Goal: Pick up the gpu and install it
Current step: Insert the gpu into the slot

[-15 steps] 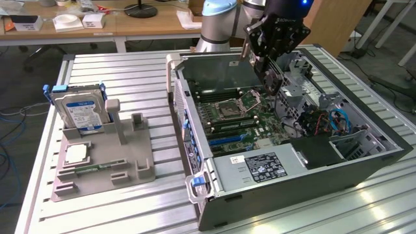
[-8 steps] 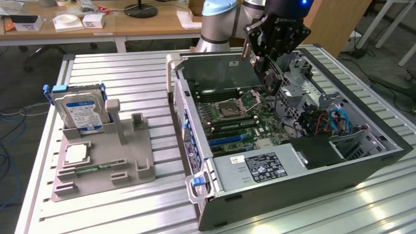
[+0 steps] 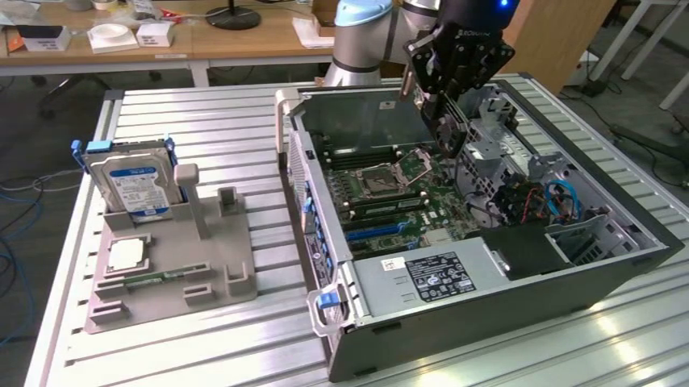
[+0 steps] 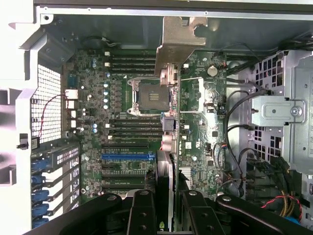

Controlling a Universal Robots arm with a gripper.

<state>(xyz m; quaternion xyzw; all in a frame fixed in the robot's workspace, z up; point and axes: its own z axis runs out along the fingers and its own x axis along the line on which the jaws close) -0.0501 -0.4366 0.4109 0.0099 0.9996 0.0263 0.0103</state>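
Note:
The gpu (image 3: pixel 450 133), a thin black card, hangs edge-down from my gripper (image 3: pixel 444 101) over the open computer case (image 3: pixel 603 278). It is above the motherboard (image 3: pixel 393 189), near the far end of the case. In the wrist view the gpu (image 4: pixel 166 169) appears edge-on between my two black fingers (image 4: pixel 142 213), and its metal end bracket (image 4: pixel 178 39) points away. My gripper (image 4: pixel 167 215) is shut on the card. The card hangs higher than the processor socket (image 4: pixel 146 95) and the blue expansion slot (image 4: pixel 124 157), clear of the board.
A grey holder (image 3: pixel 205 274) at the exterior view's left carries a silver hard drive (image 3: pixel 129 181), a processor chip (image 3: pixel 127 254) and a green memory stick (image 3: pixel 161 280). Inside the case are the power supply (image 3: pixel 431 278), a drive cage (image 3: pixel 511 153) and coloured cables (image 3: pixel 560 201).

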